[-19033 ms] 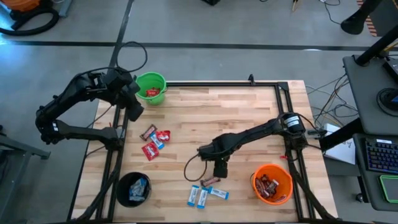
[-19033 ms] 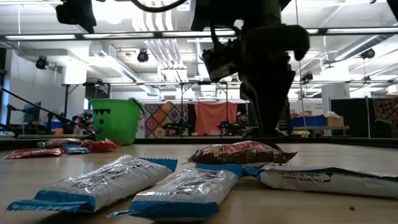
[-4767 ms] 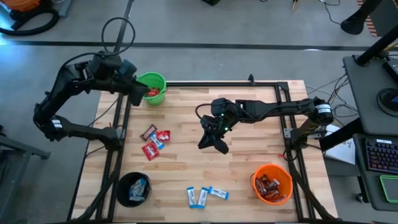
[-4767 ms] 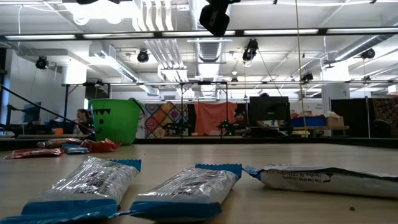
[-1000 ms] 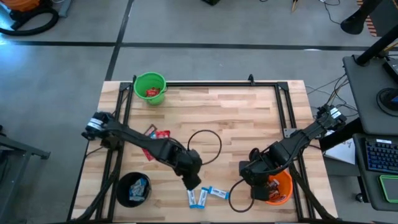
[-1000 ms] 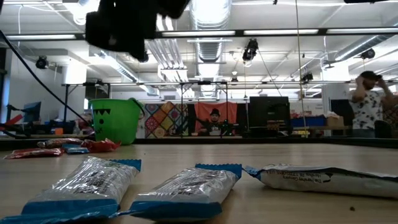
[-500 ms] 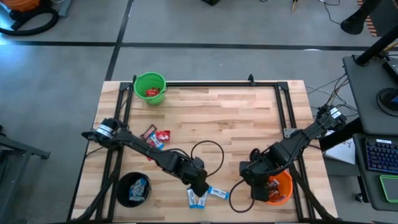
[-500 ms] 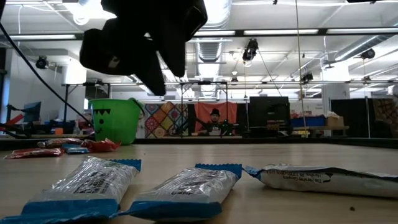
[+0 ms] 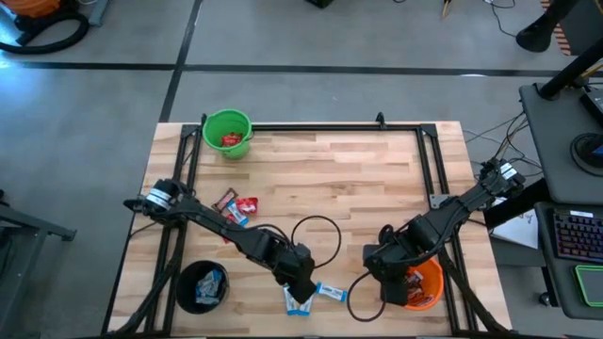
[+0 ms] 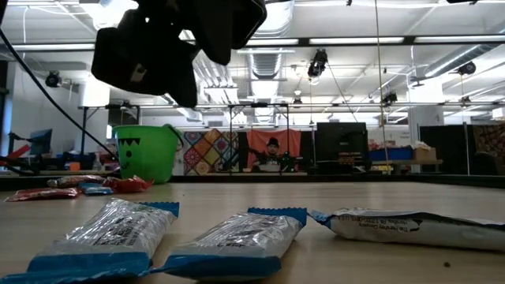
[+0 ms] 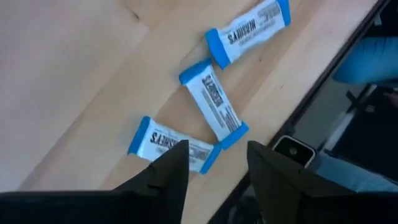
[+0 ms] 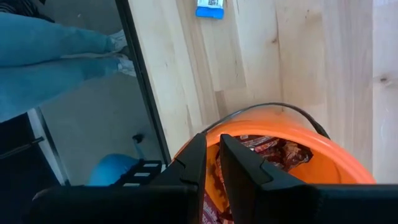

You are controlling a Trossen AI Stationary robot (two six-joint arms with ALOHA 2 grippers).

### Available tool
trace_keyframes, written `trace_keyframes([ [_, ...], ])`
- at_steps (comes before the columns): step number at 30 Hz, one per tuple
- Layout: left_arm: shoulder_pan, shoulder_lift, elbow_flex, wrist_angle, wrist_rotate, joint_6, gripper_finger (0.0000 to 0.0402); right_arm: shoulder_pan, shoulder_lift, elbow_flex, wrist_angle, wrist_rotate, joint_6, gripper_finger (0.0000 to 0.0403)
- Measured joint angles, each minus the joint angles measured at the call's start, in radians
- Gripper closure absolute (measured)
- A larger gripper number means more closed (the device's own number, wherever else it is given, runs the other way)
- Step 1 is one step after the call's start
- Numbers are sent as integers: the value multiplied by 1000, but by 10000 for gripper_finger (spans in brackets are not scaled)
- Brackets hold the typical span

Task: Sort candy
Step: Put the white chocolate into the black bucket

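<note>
Left wrist view: the left gripper [image 11: 214, 167] hangs with jaws parted and empty above three blue-and-white packets [image 11: 213, 107] at the table's [image 9: 358, 179] six o'clock edge. The right gripper [image 12: 212, 163], fingers nearly together and holding nothing, hovers over the orange bucket [image 9: 426, 276] of brown bars [image 12: 273, 149] at four o'clock. Red packets [image 9: 237, 206] lie at nine; the green bucket [image 9: 228, 131] stands at eleven, the black bucket [image 9: 202, 285] at seven.
</note>
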Motion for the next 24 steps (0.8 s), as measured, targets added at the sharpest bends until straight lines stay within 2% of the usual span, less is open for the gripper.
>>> trace_keyframes([
  [6,-21,2,0,-28,19,27,211,0,0,0,-1,1,-4,364],
  [9,-46,2,-3,-96,-16,5,193,0,0,0,-1,2,-5,364],
  [14,-74,3,-28,-92,-74,-102,179,0,0,0,-1,4,-29,364],
  [19,-76,3,-43,-40,-177,-237,178,0,0,0,-2,3,-55,364],
  [24,-85,7,-45,-35,-262,-427,178,0,0,0,-41,4,-88,364],
])
